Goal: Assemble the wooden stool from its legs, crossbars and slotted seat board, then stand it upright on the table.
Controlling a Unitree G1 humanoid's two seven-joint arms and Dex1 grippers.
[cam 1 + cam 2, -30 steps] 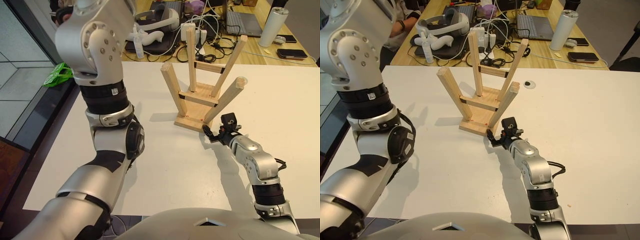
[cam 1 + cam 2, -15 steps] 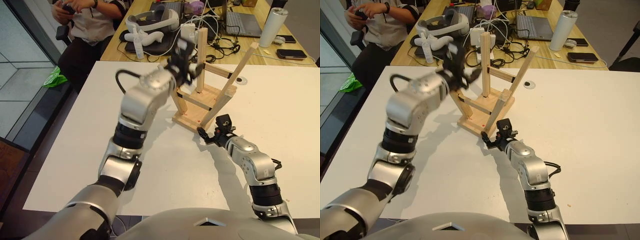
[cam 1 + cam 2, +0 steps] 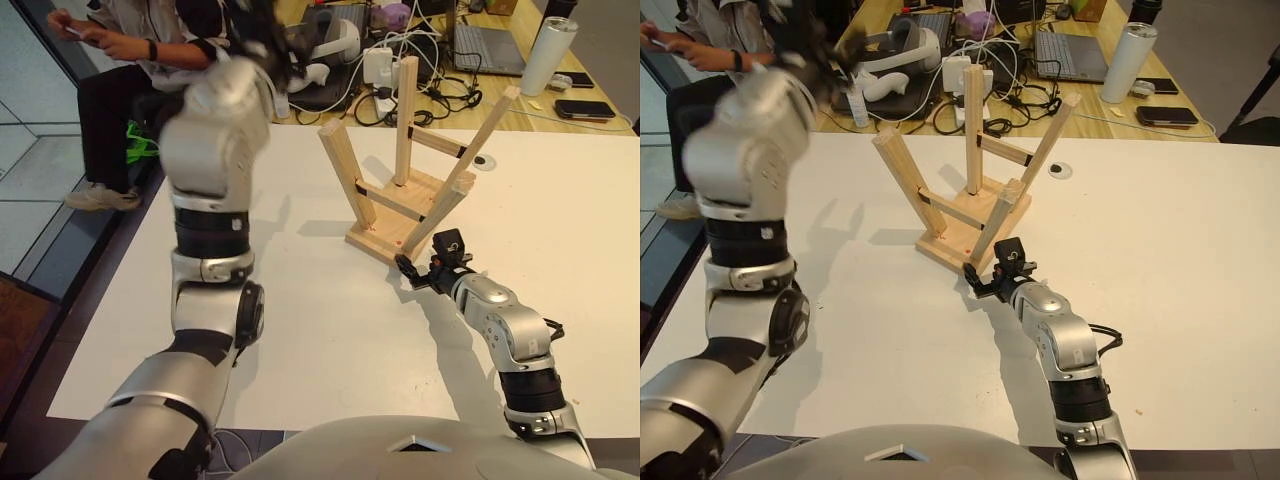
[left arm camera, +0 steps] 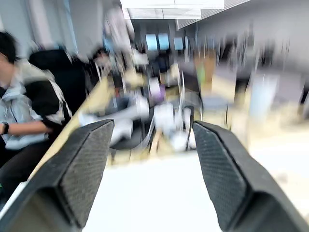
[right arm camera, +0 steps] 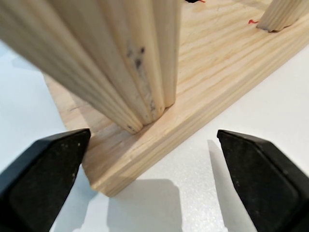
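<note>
The wooden stool (image 3: 400,185) stands upside down on the white table (image 3: 300,330), its seat board (image 3: 383,238) down and its legs pointing up, joined by crossbars (image 3: 385,194). My right gripper (image 3: 412,272) is open and low on the table at the seat board's near corner. Its fingers (image 5: 46,169) sit either side of that corner and the base of one leg (image 5: 125,63). My left gripper (image 4: 153,159) is open and holds nothing. It is raised high above the table's far left side, away from the stool.
A wooden desk behind the table carries a headset (image 3: 320,40), cables, a laptop, a white tumbler (image 3: 546,52) and a phone. A person sits at the far left. The near and left parts of the table are bare.
My left arm has swung up and to the left, away from the stool's leg where it was half a second ago. The stool and my right gripper have kept their place since then.
</note>
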